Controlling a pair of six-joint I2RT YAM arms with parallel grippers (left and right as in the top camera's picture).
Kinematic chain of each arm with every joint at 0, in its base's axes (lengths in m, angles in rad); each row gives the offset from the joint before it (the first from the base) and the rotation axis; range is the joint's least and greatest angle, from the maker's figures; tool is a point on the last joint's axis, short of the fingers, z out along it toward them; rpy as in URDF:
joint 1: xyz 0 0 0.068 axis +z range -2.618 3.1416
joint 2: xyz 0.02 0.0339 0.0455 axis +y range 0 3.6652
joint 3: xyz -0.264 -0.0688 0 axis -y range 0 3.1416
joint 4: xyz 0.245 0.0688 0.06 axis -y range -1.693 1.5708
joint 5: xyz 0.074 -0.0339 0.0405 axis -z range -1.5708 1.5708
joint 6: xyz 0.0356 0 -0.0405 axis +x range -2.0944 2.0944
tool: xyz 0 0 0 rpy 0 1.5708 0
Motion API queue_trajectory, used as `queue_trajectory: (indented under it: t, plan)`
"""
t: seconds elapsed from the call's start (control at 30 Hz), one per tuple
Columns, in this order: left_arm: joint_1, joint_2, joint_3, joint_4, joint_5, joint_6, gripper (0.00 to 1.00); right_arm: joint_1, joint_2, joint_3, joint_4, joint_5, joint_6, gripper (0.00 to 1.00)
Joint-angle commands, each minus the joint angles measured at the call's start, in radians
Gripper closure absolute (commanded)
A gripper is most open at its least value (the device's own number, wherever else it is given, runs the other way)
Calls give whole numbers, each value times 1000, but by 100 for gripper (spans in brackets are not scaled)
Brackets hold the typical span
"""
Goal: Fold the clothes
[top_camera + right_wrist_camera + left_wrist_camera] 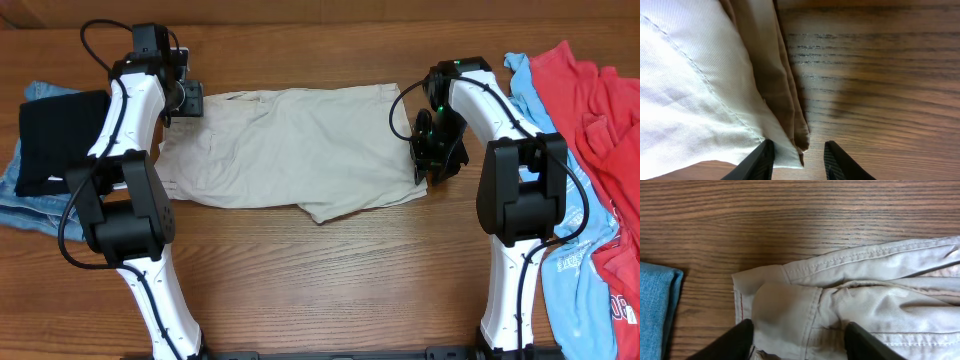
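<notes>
- Overhead view: the wooden table (pixel 320 290) carried everything, with the work zone kept to its middle between the two arm bases.
- The khaki shorts (pixel 300 145) lay spread flat at the table's centre, long axis running left to right. One flap sagged toward the near edge. Judged from this layout, the garment was smoothed out but not yet folded.
- To the right, well apart from the shorts' middle, a red top (pixel 600 120) and a light-blue top (pixel 575 270) lay bunched together, presumably waiting their turn.
- To the left, a black garment (pixel 55 140) rested on blue denim (pixel 25 205). This pile sat just beside the shorts' left end.
- The left gripper (pixel 185 100) was stationed at the far-left corner of the shorts. The left wrist view showed its jaws spread wide astride the stitched hem, with cloth lying flat between them and nothing pinched.
- The right gripper (pixel 437 150) was stationed at the opposite, right-hand edge. In the right wrist view the jaws stood at a narrow gap. The doubled edge of the shorts reached into that gap beside one finger, while bare wood showed next to the other, so no clamp was evident.
- Opposite ends were probably chosen so both arms could lift and fold the shorts together.
</notes>
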Motion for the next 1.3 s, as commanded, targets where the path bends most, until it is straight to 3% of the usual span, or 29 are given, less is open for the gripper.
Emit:
queue_trajectory:
  t: [0.0, 0.43, 0.47, 0.53, 0.6, 0.7, 0.83, 1.03, 1.27]
  plan:
    - [13, 19, 26, 0, -20, 2, 35, 2, -32, -3, 2, 6, -3, 64]
    - [27, 75, 26, 21, 75, 11, 38, 2, -32, -3, -5, 6, -3, 64]
    - [27, 75, 26, 26, 79, 15, 41, 2, -32, -3, -5, 6, -3, 64]
    - [27, 74, 26, 31, 87, 28, 66, 2, -32, -3, -5, 6, -3, 64]
    - [29, 73, 27, 28, 87, 28, 80, 2, -32, -3, -5, 6, -3, 64]
    - [32, 55, 28, 20, 83, 28, 87, 2, -32, -3, -4, 6, -3, 64]
    - [42, -8, 28, 20, 4, -13, 88, 2, -32, -3, 2, 6, -3, 67]
    - [83, -26, 27, 6, -65, -128, 86, 2, -31, -3, -11, 6, 23, 93]
    - [88, -19, 27, 14, -64, -148, 83, 2, -31, -3, -16, 5, 31, 95]
